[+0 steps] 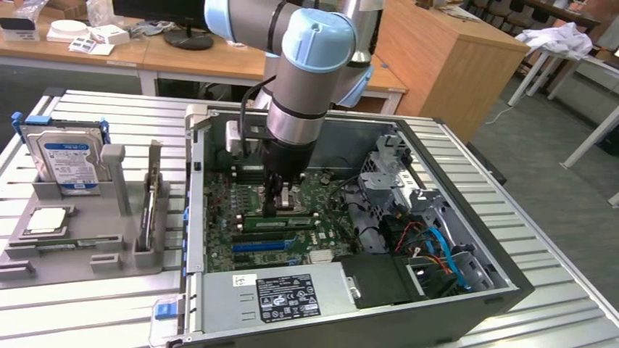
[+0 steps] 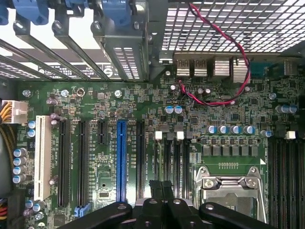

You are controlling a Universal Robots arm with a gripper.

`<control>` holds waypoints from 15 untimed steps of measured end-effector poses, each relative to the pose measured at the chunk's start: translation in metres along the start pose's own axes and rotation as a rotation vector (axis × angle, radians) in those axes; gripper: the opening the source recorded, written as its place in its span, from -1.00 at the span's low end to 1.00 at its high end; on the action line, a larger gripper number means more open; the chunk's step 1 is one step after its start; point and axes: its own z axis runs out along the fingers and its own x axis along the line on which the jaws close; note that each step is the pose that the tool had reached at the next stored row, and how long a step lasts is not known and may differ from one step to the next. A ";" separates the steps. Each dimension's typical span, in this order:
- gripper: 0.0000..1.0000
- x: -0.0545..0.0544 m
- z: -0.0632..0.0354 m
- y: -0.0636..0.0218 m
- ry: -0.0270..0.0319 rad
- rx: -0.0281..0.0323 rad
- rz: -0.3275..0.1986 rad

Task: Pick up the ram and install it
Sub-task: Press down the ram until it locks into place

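One ram: a slim green stick (image 1: 254,215) is lying along the motherboard (image 1: 242,190) inside the open computer case (image 1: 503,293), directly under the claw's tips and parallel to the blue slot (image 1: 259,246) nearer the power supply (image 1: 280,296).
Claw: the claw (image 1: 281,205) is reaching down into the case with its fingers (image 2: 155,187) drawn narrow, almost touching; whether they are pinching the stick or only resting on its edge cannot be told.
Neighbours: the fingers are hovering over the black slots (image 2: 169,157) just beside the metal processor socket (image 2: 231,183).
Risk: the stick is probably sitting unevenly; if it is tilting, downward force could be jamming it, bending the board or leaving a latch unclosed.
Surface: a ribbed metal surface (image 1: 97,319) is carrying the case, with a grey tray (image 1: 82,250) holding a hard drive (image 1: 66,156) to the exterior view's left.
Room: wooden desks (image 1: 193,61) are standing behind.
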 end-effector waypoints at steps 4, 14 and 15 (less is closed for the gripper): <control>-0.79 0.000 0.0003 0.0000 -0.0002 0.0001 0.000; -0.79 0.000 0.0025 -0.0001 0.0001 0.0000 0.000; -0.79 0.000 0.0030 -0.0002 -0.0004 0.0003 0.000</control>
